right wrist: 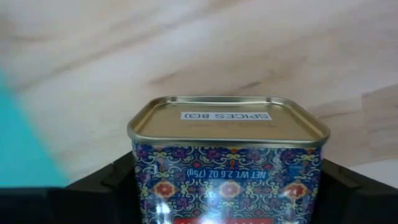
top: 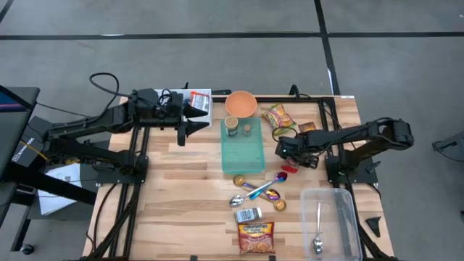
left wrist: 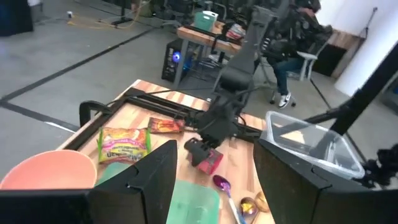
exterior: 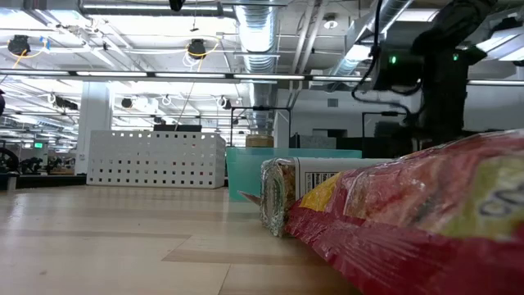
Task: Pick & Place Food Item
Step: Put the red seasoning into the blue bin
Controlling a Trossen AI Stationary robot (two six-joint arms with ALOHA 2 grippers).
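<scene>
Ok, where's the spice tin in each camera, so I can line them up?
High view: spice tin centre-right on the table, mostly under the right gripper, right of the teal tray.
Low view: tin not in it; the tray shows mid-picture.
Left wrist view: small red tin beyond the tray.
Right wrist view: tin fills the centre; tray at the edge.
Shared landmark: the teal tray.

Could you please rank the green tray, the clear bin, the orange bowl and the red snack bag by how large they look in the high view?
1. clear bin
2. green tray
3. red snack bag
4. orange bowl, close to the bag
</scene>
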